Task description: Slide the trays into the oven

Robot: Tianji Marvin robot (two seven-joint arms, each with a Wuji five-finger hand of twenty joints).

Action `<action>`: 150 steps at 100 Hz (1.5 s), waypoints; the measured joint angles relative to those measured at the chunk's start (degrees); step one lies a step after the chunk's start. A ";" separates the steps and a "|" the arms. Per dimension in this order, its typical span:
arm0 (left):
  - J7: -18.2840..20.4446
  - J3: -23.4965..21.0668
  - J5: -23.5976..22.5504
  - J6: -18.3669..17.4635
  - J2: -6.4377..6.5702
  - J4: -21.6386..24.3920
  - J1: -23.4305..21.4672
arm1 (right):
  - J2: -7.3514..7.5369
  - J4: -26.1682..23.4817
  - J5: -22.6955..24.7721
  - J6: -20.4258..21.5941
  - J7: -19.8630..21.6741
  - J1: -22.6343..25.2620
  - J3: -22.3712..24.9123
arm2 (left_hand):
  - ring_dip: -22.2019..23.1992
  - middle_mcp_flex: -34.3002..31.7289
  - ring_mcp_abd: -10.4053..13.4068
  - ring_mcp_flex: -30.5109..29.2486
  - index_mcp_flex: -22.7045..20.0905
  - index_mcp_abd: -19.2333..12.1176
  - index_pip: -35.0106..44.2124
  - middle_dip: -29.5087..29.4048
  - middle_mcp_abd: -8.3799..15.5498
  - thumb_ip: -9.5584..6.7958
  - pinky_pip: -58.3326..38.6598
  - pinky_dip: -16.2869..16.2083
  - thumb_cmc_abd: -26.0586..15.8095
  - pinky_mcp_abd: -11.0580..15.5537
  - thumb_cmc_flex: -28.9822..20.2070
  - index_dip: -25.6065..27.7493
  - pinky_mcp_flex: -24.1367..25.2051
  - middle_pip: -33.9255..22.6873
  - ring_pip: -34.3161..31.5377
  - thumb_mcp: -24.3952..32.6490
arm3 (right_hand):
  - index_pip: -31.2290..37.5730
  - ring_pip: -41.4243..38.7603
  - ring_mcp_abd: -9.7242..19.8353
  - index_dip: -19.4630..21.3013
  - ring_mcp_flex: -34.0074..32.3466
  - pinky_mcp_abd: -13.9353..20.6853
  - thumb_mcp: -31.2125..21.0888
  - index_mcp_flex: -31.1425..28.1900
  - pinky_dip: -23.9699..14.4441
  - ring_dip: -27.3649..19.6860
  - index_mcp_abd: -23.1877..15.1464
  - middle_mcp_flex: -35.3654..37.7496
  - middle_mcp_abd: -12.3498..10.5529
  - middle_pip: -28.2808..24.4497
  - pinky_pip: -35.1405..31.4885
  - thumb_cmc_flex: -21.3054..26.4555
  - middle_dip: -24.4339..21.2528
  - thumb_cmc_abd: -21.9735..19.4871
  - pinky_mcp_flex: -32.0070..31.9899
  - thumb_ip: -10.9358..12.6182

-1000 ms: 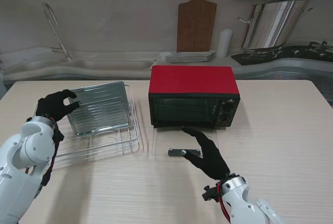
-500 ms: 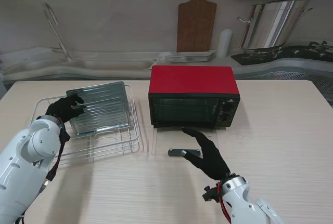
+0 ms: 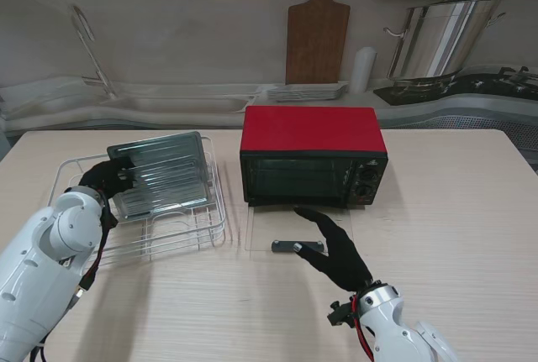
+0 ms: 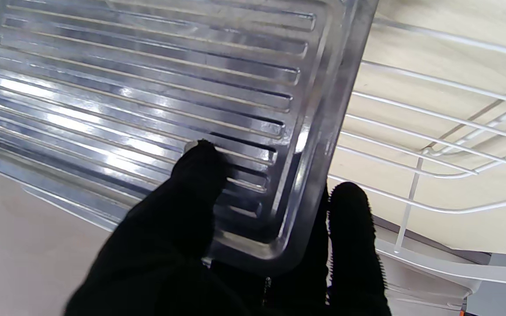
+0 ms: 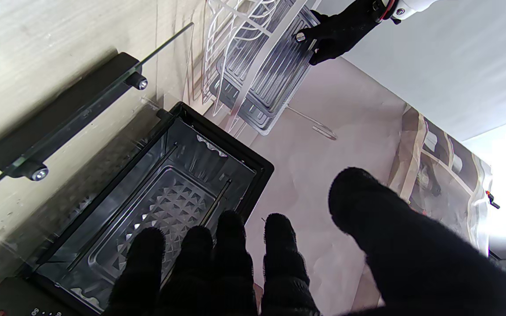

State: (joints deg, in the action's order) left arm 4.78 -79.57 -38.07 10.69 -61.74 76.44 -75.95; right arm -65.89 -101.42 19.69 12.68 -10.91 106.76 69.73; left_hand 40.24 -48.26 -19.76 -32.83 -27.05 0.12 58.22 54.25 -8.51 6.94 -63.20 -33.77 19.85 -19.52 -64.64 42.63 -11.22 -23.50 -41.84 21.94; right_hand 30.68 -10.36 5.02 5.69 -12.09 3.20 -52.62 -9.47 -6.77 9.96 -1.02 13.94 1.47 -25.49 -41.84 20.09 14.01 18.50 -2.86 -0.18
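Left of the oven (image 3: 313,154), our left hand (image 3: 107,179) pinched the far left corner of the ribbed tray (image 3: 161,171), which leaned tilted in the wire rack (image 3: 181,233). Before the oven, its glass door (image 3: 273,228) lay open flat; our right hand (image 3: 336,249) hovered over its edge, fingers spread, holding nothing.

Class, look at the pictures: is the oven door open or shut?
Open. The glass door lies flat on the table before the red oven, handle down, and the right wrist view shows inside.
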 measured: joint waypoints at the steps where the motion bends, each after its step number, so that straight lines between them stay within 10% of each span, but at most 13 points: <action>1: 0.03 -0.09 0.04 0.00 -0.02 0.08 -0.06 | 0.00 0.00 0.00 0.00 0.00 0.00 0.00 | 0.41 0.00 -0.22 -0.10 -0.01 0.00 0.00 0.02 0.00 0.00 -0.10 -0.09 0.01 -0.25 -0.02 0.33 -0.03 -0.25 -0.11 0.00 | 0.00 0.00 0.00 0.00 0.00 0.00 0.00 0.00 0.00 0.00 0.00 0.00 0.00 0.00 0.00 0.00 0.00 0.00 0.00 0.00; 45: 3.13 -3.46 2.29 0.30 -0.04 6.20 -3.54 | -0.03 0.03 -0.25 0.13 -0.27 -0.12 -0.18 | 14.27 -0.46 -1.71 -3.46 -1.83 1.67 -0.80 5.61 -0.76 0.02 -7.90 -8.30 3.85 -3.91 1.43 14.05 -1.48 -15.99 -12.77 7.57 | 0.01 0.00 0.00 0.00 0.00 0.02 0.00 0.00 0.00 0.00 0.00 0.00 0.00 -0.57 0.00 0.00 0.00 0.00 0.00 0.00; 150: 8.26 -14.06 7.83 -4.71 0.38 40.21 -24.76 | -0.43 0.21 -1.17 0.51 -2.77 -1.14 -1.73 | 15.77 -0.44 -1.71 -5.47 -2.21 1.74 -1.30 6.90 -0.76 -0.04 -8.50 -10.73 4.54 -4.69 3.47 18.71 -3.03 -18.54 -14.93 10.03 | 0.68 0.00 0.00 0.00 0.00 0.02 -1.40 0.00 -1.30 0.00 0.02 0.00 0.00 -1.30 -3.58 0.00 0.00 1.48 0.03 0.00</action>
State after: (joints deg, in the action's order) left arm 13.04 -93.63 -30.24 5.98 -61.36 116.66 -100.71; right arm -66.32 -101.20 18.52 13.19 -13.68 105.62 68.00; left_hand 56.01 -48.70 -21.47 -38.29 -29.26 1.86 56.92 61.14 -9.28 6.89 -71.70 -44.50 24.38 -24.21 -61.18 61.33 -14.25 -42.04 -56.76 31.97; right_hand 31.36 -10.36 5.02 5.69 -12.09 3.23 -54.02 -9.47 -8.07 9.96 -1.00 13.94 1.47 -26.78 -45.42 20.09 14.00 19.98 -2.83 -0.18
